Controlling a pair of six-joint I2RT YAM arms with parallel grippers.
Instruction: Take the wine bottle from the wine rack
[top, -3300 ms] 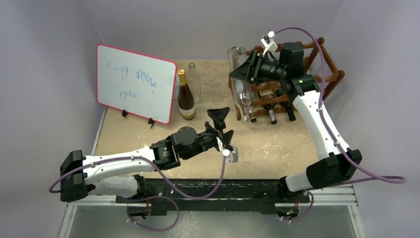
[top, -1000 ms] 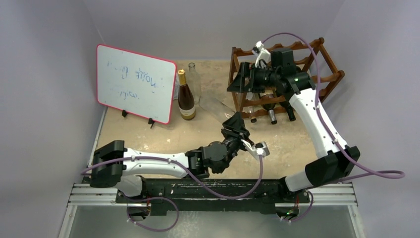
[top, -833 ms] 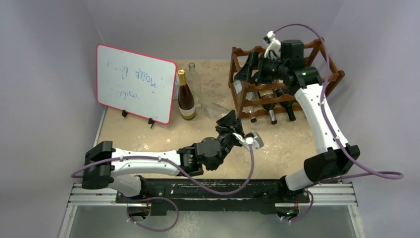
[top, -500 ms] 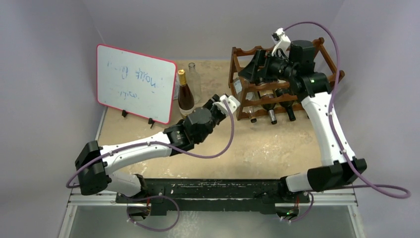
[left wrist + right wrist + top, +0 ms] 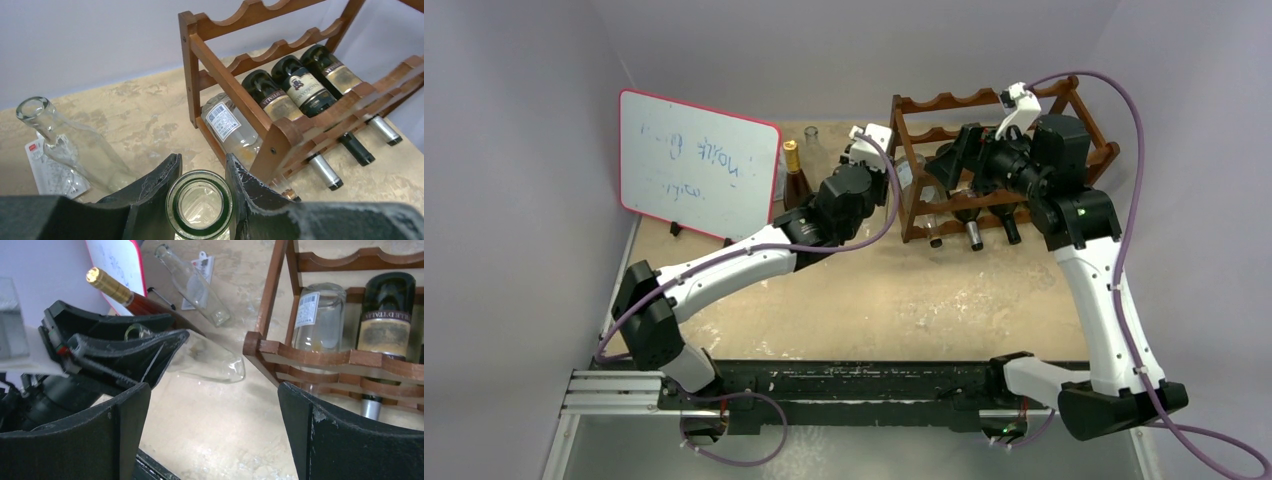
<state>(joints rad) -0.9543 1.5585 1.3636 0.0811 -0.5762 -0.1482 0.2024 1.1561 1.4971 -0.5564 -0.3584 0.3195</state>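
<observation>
A clear, empty wine bottle point(image 5: 210, 362) hangs tilted from my left gripper point(image 5: 202, 167), which is shut on its neck. Its green-tinted mouth point(image 5: 200, 205) sits between the two black fingers point(image 5: 155, 185). From above, the left gripper point(image 5: 876, 165) is at the back of the table, just left of the reddish-brown wine rack point(image 5: 984, 100). The bottle's base points toward the rack's front post point(image 5: 280, 290). My right gripper point(image 5: 212, 390) is open and empty. It hovers in front of the rack point(image 5: 220, 75), and the top view shows this gripper point(image 5: 954, 160) close to the rack's left end.
Three dark bottles point(image 5: 295, 90) and a clear labelled one point(image 5: 230, 125) lie in the rack's lower tier. A gold-foiled brown bottle point(image 5: 107, 282) and a clear bottle point(image 5: 65, 145) stand beside the red-edged whiteboard point(image 5: 699, 165). Grey walls close in the back and sides.
The right gripper let go of the clear bottle and pulled back to the right. The left gripper took it mid-table and carried it back beside the rack.
</observation>
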